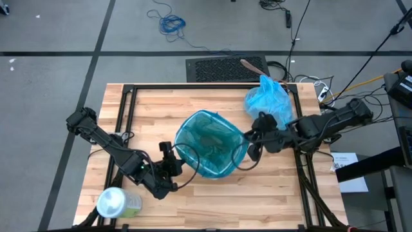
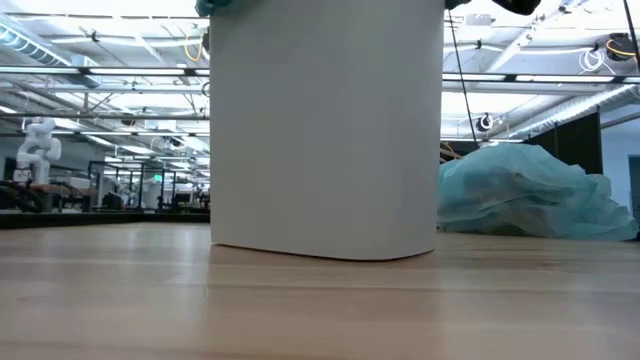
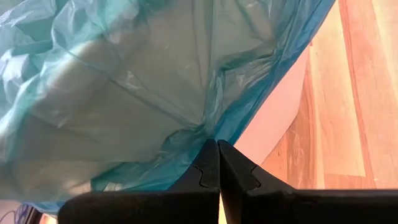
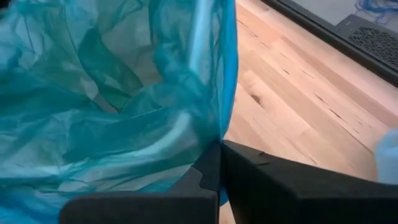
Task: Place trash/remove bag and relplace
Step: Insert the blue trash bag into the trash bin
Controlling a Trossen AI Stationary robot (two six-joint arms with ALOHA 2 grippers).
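Observation:
A white bin (image 1: 209,169) (image 2: 325,130) stands mid-table with a teal-green liner (image 1: 207,143) spread open in its mouth. My left gripper (image 1: 175,158) (image 3: 217,149) is shut on the liner at the bin's left side. My right gripper (image 1: 248,138) (image 4: 221,149) is shut on it at the bin's right side. The bag (image 1: 266,96) (image 2: 530,195), pale light-blue and bunched, lies on the table at the far right behind the bin. The trash is out of view. My left gripper pinches the teal-green liner's rim (image 3: 200,132) between its two shut fingers, at the bin's left side. The fingers slant down from the table's left. The film fans out from the pinch in creases. One layer or several, I cannot tell. My right gripper pinches the liner's rim edge (image 4: 225,127) between its two shut fingers, at the bin's right side. The fingers slant down from the table's right. The film above the pinch runs up in a straight, taut edge.
A pale-green container with a white lid (image 1: 116,203) lies at the near left corner. A dark frame (image 1: 193,86) borders the tabletop. Bare wood (image 1: 257,200) lies in front of the bin and to its near right.

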